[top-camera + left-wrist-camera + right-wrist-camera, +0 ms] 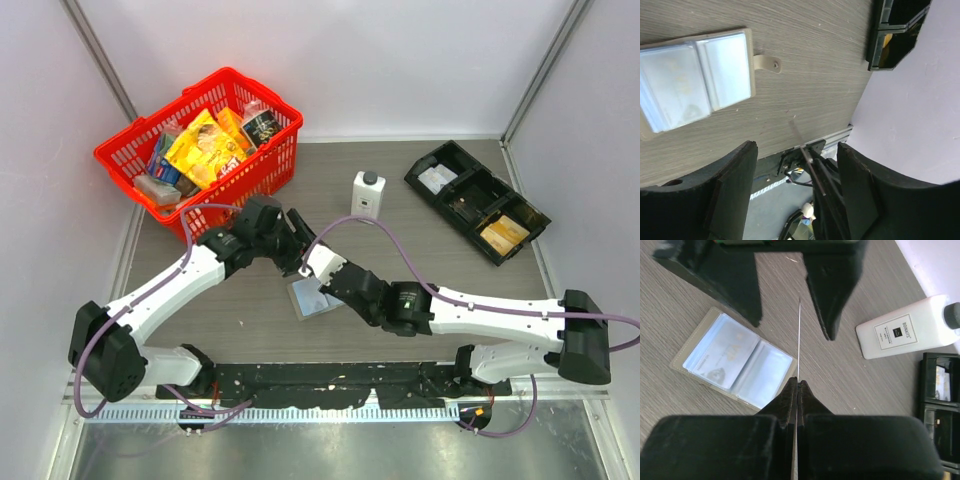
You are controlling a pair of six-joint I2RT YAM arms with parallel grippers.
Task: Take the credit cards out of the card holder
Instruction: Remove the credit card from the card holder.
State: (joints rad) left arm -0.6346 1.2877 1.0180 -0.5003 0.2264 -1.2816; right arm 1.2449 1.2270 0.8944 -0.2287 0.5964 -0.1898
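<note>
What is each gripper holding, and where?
Right gripper pinches a card by its near edge. Left gripper open, straddling the far edge, not gripping.

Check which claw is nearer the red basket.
Left. The left claw hangs just in front of the red basket; the right claw, pinching a credit card, meets it from the side away from the basket.

Card holder [312, 297]: 1, lying open with 2 clear pockets showing, a pale card face behind each. How many more sit underneath can't be told. Credit card [799, 340] out of the holder: 1, seen edge-on, pinched in the right gripper [797, 383]. White bottle [367, 193]: 1. Black tray [478, 200]: 1. Red basket [200, 150]: 1, packets inside too jumbled to count. Arms: 2. Grippers: 2, counting the left gripper [796, 147].
</note>
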